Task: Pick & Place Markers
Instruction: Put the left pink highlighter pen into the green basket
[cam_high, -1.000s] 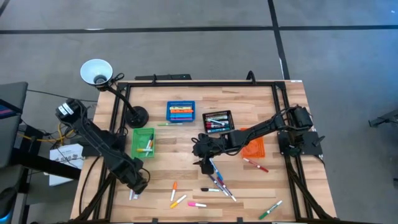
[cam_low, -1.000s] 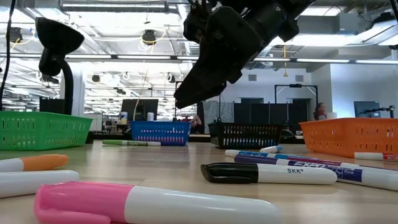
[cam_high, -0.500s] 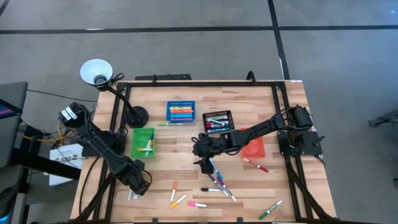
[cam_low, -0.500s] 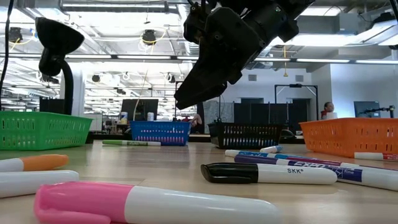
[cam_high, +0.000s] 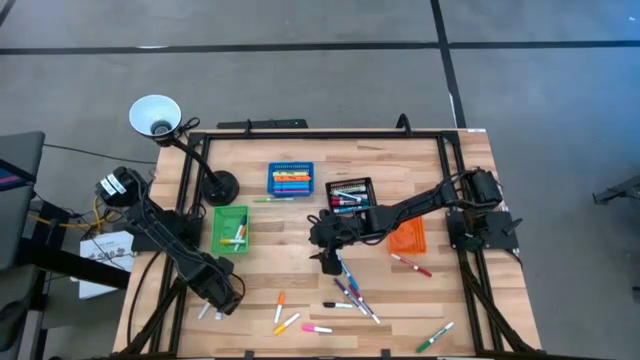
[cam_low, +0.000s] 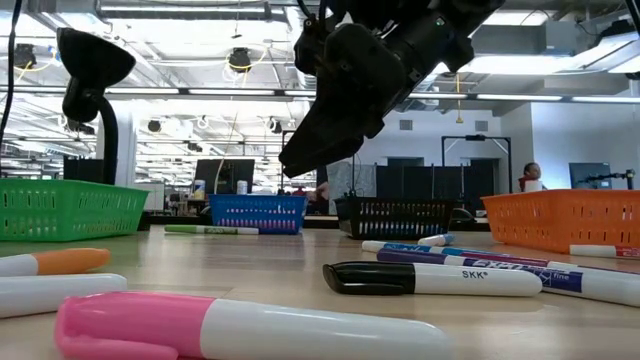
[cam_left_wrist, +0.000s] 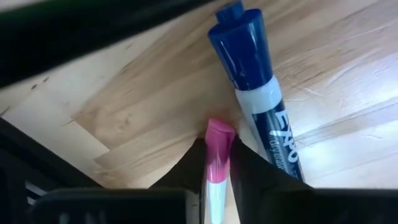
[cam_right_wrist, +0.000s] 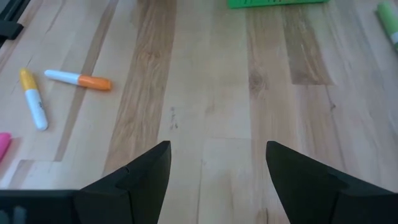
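Markers lie loose on the near half of the table: a cluster (cam_high: 352, 292), a pink one (cam_high: 317, 327), orange ones (cam_high: 282, 312), a red one (cam_high: 411, 264) and a green one (cam_high: 434, 337). My left gripper (cam_high: 222, 293) is at the near left corner, shut on a pink-capped marker (cam_left_wrist: 217, 155). A blue-capped marker (cam_left_wrist: 256, 87) lies flat on the wood right beside it. My right gripper (cam_high: 328, 260) hangs open above the table's middle, over the far end of the cluster, touching nothing; in the low view it (cam_low: 330, 140) is well clear of the wood. My left gripper pinches the pink-capped marker between its two fingers (cam_left_wrist: 186, 165), by the cap. The marker runs along the fingers, and the end of its pink cap (cam_left_wrist: 219, 135) sticks out past the fingertips toward the wood. Whether the cap touches the table cannot be told.
Four small bins stand across the middle: green (cam_high: 230, 228), blue (cam_high: 291, 181), black (cam_high: 349, 194) and orange (cam_high: 408, 238), most holding markers. A desk lamp (cam_high: 155, 115) rises from its base (cam_high: 220, 186) at the far left. Bare wood shows between the green bin and my right gripper.
My left arm has edged a little toward the table's right and near edge. My right gripper has shifted slightly toward the far left and turned a little, staying open above the cluster.
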